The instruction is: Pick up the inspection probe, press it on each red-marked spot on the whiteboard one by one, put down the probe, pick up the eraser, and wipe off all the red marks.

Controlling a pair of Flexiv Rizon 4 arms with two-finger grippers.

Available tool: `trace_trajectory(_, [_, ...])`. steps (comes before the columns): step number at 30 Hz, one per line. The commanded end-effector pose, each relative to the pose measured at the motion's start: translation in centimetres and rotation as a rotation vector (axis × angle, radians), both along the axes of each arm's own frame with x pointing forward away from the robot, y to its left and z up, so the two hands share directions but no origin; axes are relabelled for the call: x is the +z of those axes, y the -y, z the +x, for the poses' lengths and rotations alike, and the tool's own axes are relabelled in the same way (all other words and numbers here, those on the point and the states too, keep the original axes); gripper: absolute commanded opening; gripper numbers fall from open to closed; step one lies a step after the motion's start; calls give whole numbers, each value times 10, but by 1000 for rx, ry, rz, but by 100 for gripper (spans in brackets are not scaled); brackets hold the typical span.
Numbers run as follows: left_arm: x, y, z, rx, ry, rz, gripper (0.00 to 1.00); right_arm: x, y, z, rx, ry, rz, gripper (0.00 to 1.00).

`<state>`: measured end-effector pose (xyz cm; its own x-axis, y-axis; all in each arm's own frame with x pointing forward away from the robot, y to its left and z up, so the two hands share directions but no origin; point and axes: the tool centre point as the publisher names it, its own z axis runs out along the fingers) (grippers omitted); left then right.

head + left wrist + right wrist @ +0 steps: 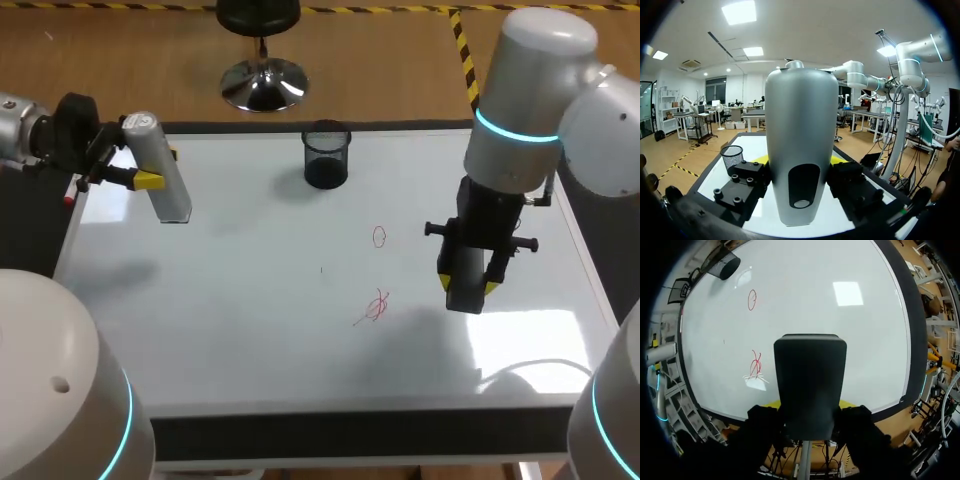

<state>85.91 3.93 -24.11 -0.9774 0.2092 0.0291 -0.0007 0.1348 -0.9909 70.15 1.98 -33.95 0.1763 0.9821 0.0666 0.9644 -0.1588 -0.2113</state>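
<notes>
**Both pincers loaded: probe on the left, eraser on the right**

Head view. The left arm comes in at the far left corner. The left pincer is clamped on the silver inspection probe, with a yellow tip on either side of the barrel. The probe hangs tilted over the far left corner of the whiteboard. The right arm reaches in from the right. The right pincer is closed around the dark eraser, yellow tips showing at both flanks. The eraser sits over the right part of the board, just right of the red scribble. Whether its face touches the board, I cannot tell. A small red circle lies farther back, apart from the scribble. A black mesh cup stands near the far edge, about mid-board.

Left wrist view. The probe fills the middle, gripped between the black finger blocks on either side of it. A dark oval window shows low on its body. The mesh cup stands on the board beyond and to one side.

Right wrist view. The eraser is held between the two fingers, with yellow just visible on each side. The red scribble lies beside the eraser, the red circle farther ahead, and the mesh cup beyond that. Both marks are unwiped.
</notes>
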Motion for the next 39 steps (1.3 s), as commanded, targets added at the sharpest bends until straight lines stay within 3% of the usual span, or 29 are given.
trace_trajectory(1, [0, -1, 1, -3, 1, -2, 0, 3, 4, -2, 34, 19, 11, 0])
trace_trajectory(35, [0, -1, 1, -3, 1, -2, 0, 3, 4, -2, 34, 19, 11, 0])
trace_trajectory(39, [-2, 2, -6, -1, -11, -17, 0, 3, 4, -2, 34, 19, 11, 0])
